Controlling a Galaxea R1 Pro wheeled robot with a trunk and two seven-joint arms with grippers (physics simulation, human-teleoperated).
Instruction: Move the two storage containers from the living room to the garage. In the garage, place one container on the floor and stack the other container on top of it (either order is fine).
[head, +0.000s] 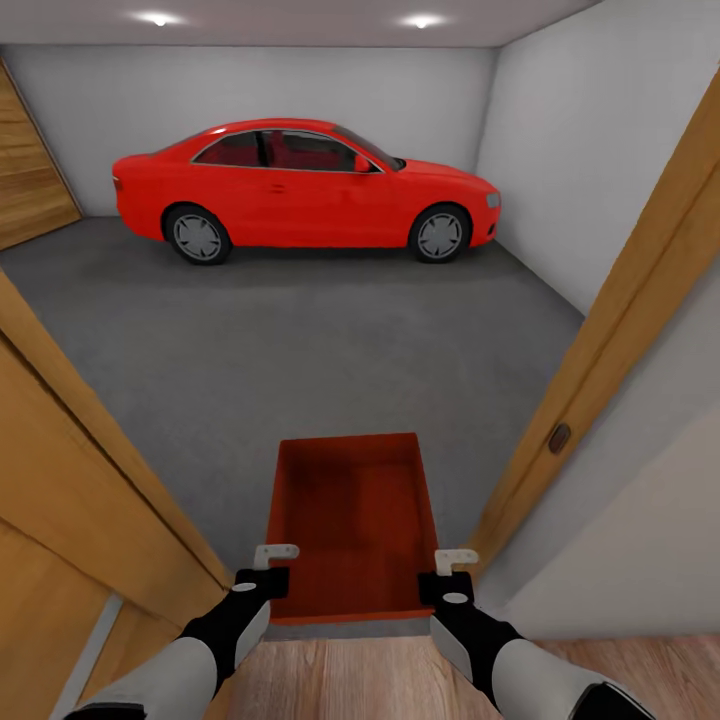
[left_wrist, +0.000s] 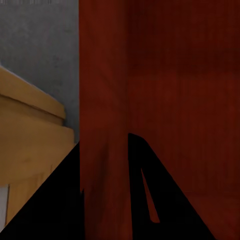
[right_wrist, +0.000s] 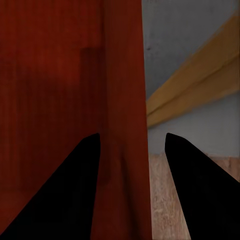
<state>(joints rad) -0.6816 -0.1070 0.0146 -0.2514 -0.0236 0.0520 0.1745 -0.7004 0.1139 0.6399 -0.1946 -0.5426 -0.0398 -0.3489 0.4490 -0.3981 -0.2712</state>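
Our left gripper (head: 268, 568) was closed on the near left corner of the storage container (head: 350, 520), and in its wrist view one dark finger (left_wrist: 150, 200) lay inside the bin with the other outside the thin orange-red wall. Our right gripper (head: 452, 572) was pinched the same way on the near right corner, its two fingers straddling the side wall (right_wrist: 125, 125).

We judged the bin light and fairly stiff, but thin-walled and smooth, so it might flex or slip if the grips were uneven. The two near corners, where the walls meet and are stiffest, looked the soundest place to hold it.

The container hung level between our arms, stretched out over the threshold with its far end above the dark grey floor (head: 300, 340) of the garage. It was open-topped and we saw nothing inside it. Orange door frames (head: 610, 330) stood close on both sides, and a red car (head: 300, 190) was parked well beyond.
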